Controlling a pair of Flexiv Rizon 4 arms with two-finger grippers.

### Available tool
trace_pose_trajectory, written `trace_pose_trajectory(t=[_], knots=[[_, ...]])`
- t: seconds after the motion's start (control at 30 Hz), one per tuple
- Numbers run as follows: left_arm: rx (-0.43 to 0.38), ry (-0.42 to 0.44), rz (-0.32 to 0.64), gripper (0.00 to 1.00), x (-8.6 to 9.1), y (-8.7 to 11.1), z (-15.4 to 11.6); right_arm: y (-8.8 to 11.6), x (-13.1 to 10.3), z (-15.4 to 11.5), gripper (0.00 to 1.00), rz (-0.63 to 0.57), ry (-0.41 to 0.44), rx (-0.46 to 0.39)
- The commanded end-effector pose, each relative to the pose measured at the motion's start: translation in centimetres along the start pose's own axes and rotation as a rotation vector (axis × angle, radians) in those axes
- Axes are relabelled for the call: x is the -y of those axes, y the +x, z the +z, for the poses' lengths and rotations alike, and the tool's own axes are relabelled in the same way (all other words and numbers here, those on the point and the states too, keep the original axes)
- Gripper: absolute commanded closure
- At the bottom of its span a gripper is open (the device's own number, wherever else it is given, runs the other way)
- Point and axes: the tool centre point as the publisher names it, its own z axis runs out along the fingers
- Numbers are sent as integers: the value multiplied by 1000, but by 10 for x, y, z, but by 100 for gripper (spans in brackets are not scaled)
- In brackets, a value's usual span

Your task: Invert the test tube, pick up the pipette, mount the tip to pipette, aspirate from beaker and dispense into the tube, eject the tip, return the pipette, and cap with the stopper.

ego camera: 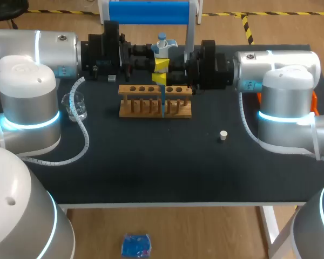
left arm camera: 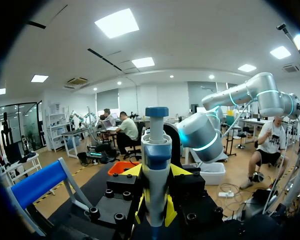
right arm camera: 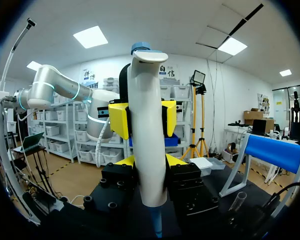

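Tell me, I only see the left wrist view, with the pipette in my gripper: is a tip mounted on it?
Observer: Yes. The right wrist view shows a blue tip on the pipette, under the right gripper.
Operator: What is below it?
Observer: In the head view the tip hangs at the wooden test tube rack; how deep it reaches I cannot tell.
Operator: Anything lying loose?
Observer: A white stopper lies on the black table, apart from the rack, to its right.
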Motion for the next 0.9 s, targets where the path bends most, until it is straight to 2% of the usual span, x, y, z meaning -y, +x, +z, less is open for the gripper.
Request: trace_pose_trajectory(t=[0.03, 0.33, 0.37, 0.7, 0.9], knots=[[2, 3, 2, 100, 0, 4, -1, -8, -1, -1, 100, 2, 17, -25], [2, 3, 2, 100, 0, 4, -1, -7, 1, 5, 100, 18, 34, -66], [2, 3, 2, 0, 0, 4, -1, -8, 1, 5, 100, 22, 33, -71], [2, 3, 2, 0, 0, 4, -1, -14, 3, 0, 100, 18, 52, -101], [2, 3, 2, 0, 0, 4, -1, -19, 0, -21, 100, -1, 75, -133]])
